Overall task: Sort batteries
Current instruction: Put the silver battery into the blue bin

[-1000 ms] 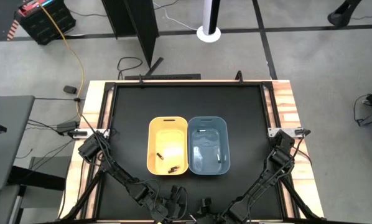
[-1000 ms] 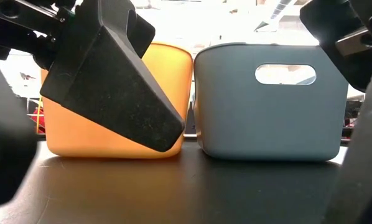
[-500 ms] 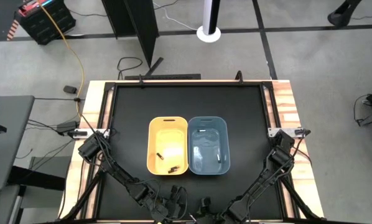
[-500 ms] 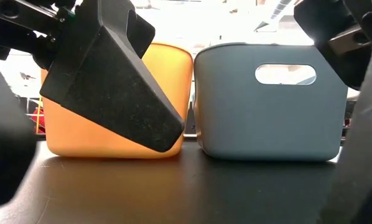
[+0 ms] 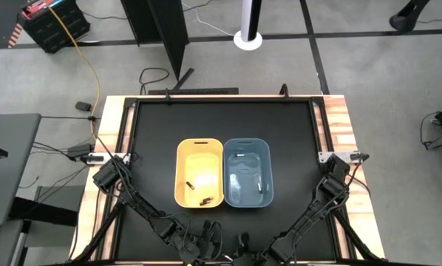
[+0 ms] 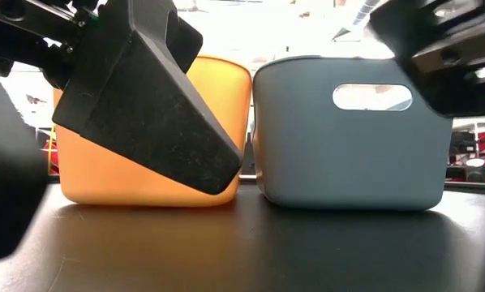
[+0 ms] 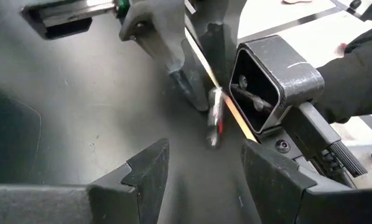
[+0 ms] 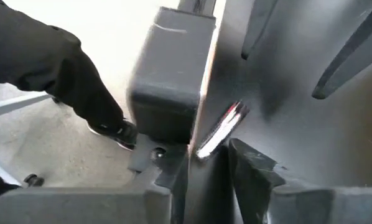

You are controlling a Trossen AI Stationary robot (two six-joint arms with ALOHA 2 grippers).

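Black table (image 5: 221, 125) near edge: battery (image 7: 215, 118) just ahead of left hand (image 7: 201, 165), fingers spread; right hand (image 8: 198, 168) state unclear.

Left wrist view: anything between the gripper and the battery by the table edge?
Nothing visible. The battery lies on bare table just ahead of the left gripper, whose fingers are open. The right gripper is close by at the same edge.
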